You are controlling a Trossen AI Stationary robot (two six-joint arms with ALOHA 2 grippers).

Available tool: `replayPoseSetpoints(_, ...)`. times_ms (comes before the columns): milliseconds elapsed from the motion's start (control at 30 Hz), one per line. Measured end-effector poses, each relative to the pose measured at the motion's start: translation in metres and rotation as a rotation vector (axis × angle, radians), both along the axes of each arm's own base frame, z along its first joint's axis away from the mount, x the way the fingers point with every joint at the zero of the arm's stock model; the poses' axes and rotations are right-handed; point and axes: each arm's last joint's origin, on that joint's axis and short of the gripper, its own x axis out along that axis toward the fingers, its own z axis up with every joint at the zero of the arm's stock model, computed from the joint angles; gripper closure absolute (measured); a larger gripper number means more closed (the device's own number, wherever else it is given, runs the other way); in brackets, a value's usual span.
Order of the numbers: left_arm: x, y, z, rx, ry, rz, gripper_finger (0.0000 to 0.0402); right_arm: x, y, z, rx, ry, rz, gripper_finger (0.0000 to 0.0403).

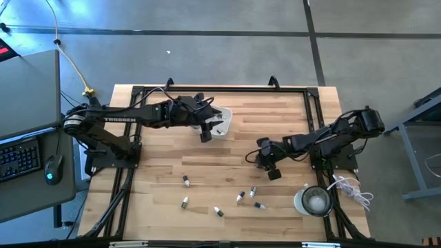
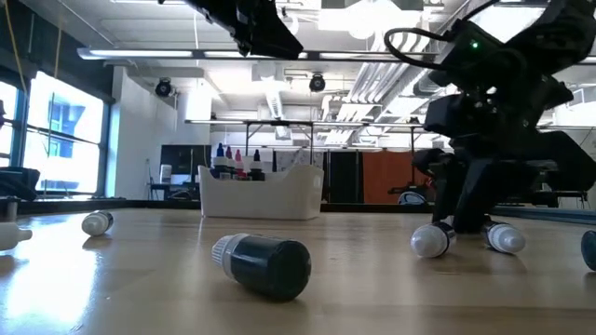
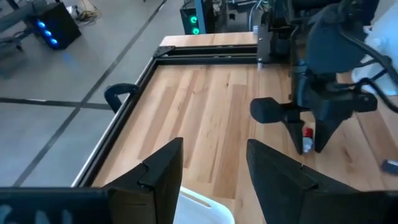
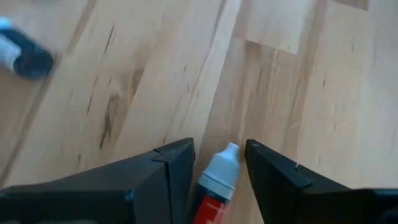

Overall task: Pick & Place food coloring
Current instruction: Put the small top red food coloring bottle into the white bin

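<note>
Red-bodied food coloring bottle [image 4: 217,186] lies on the worktop [image 1: 227,151] between my right claw's [image 4: 219,163] spread fingers, ungrasped, lined up for pickup. Left claw [image 3: 211,168] hangs released above the white tray [image 1: 222,124], apparently for drop-off.

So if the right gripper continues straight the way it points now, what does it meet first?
Most likely the red food coloring bottle with the white cap, lying between the open jaws of the right gripper. Directly under it is the wooden table. How far the gripper is above the bottle is hard to judge.
</note>
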Motion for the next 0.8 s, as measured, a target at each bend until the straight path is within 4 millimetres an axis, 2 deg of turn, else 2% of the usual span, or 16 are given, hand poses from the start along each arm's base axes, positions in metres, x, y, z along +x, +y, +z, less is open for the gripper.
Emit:
replayPoseSetpoints(167,0.001,0.001,0.002,0.009,-0.021,0.012,0.0228,-0.001,0.001,-0.003,0.079,-0.029,-0.093,0.0305)
replayPoseSetpoints(233,0.001,0.002,0.010,0.057,-0.051,0.050,0.0228,-0.001,0.001,-0.003,0.090,-0.037,-0.109,0.0324)
replayPoseSetpoints(300,-0.005,0.004,0.031,0.145,-0.087,0.098,0.0228,0.000,0.001,-0.002,0.106,-0.048,-0.124,0.0342)
replayPoseSetpoints(367,-0.014,0.004,0.063,0.229,-0.161,0.140,0.0228,0.001,0.001,-0.002,0.129,-0.054,-0.151,0.0356)
replayPoseSetpoints(467,-0.033,0.002,0.099,0.260,-0.216,0.151,0.0227,0.002,0.001,-0.002,0.145,-0.057,-0.187,0.0368)
replayPoseSetpoints(633,-0.059,-0.003,0.130,0.250,-0.226,0.132,0.0227,0.012,0.002,0.012,0.146,-0.106,-0.192,0.0334)
replayPoseSetpoints(800,-0.076,-0.005,0.137,0.227,-0.214,0.139,0.0227,0.031,0.008,0.040,0.132,-0.163,-0.139,0.0288)
